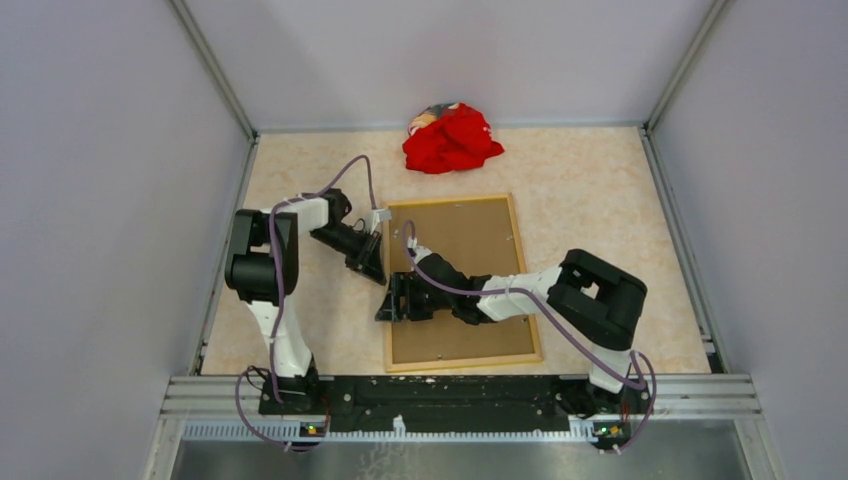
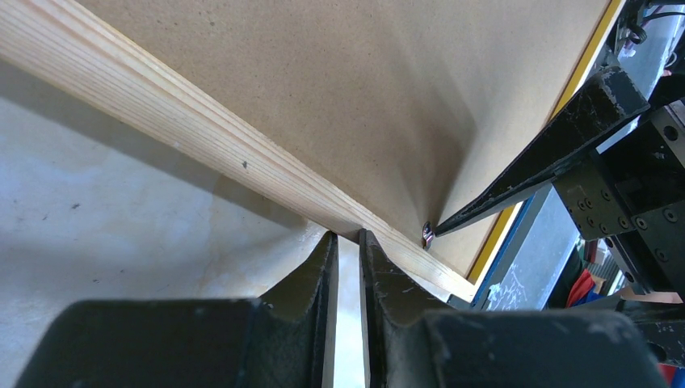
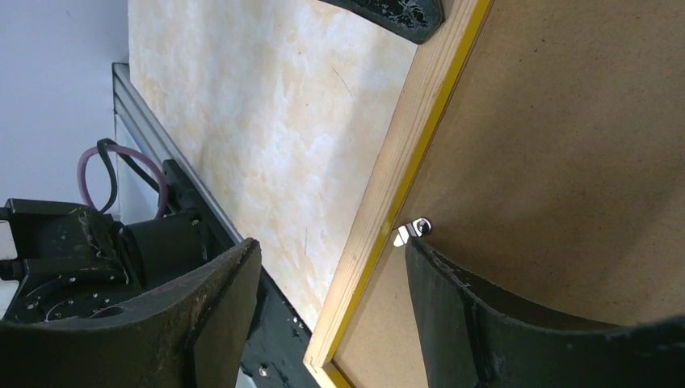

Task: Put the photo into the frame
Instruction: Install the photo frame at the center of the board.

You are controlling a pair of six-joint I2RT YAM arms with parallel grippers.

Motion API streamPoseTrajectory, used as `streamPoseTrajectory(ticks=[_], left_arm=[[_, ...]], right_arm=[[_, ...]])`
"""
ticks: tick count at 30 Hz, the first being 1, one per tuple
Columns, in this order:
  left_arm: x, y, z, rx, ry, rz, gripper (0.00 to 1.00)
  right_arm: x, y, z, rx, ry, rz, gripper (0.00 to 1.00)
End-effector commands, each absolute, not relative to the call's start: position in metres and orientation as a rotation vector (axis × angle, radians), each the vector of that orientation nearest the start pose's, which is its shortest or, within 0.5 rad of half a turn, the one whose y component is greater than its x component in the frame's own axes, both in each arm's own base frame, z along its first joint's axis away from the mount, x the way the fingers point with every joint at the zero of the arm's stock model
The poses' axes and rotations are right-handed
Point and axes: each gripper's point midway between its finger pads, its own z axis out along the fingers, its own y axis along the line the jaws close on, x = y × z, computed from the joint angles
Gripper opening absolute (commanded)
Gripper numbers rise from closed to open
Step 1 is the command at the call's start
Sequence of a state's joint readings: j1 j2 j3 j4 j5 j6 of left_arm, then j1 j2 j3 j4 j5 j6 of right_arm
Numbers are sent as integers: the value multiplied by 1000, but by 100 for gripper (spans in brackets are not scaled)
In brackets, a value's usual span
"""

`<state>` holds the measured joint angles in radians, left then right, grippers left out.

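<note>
The frame (image 1: 450,200) lies face down on the table, pale wood rail up and a yellow inner edge showing. The brown backing panel (image 1: 470,245) fills it. The photo is hidden. My left gripper (image 1: 378,262) is shut to a narrow gap, its tips against the outside of the frame's left rail (image 2: 161,113). My right gripper (image 1: 392,300) is open and straddles that same rail (image 3: 396,178). One finger (image 3: 452,307) rests on the backing panel (image 3: 565,145), right at a small metal clip (image 3: 413,229). The other finger (image 3: 218,299) is over the table outside the frame.
A crumpled red cloth (image 1: 452,138) lies at the back of the table beyond the frame. Grey walls and metal rails close in the table on all sides. The right gripper's finger (image 2: 549,153) shows in the left wrist view, pointing at the clip (image 2: 426,234).
</note>
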<state>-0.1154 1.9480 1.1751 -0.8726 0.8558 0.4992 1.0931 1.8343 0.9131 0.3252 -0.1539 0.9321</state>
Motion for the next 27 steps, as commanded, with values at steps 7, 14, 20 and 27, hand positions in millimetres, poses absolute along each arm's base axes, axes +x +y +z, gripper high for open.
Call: streamPoseTrajectory(ticks=[7, 14, 20, 27], left_arm=[[280, -151, 28, 887, 2577, -1175, 19], [280, -151, 29, 889, 2575, -1178, 19], [280, -150, 29, 897, 2576, -1165, 19], [279, -149, 29, 904, 2581, -1152, 19]], right_arm=[[164, 450, 45, -250, 2465, 1193, 66], [160, 451, 41, -218, 2476, 1187, 65], [154, 446, 34, -168, 2500, 1171, 65], [158, 446, 28, -118, 2484, 1156, 65]])
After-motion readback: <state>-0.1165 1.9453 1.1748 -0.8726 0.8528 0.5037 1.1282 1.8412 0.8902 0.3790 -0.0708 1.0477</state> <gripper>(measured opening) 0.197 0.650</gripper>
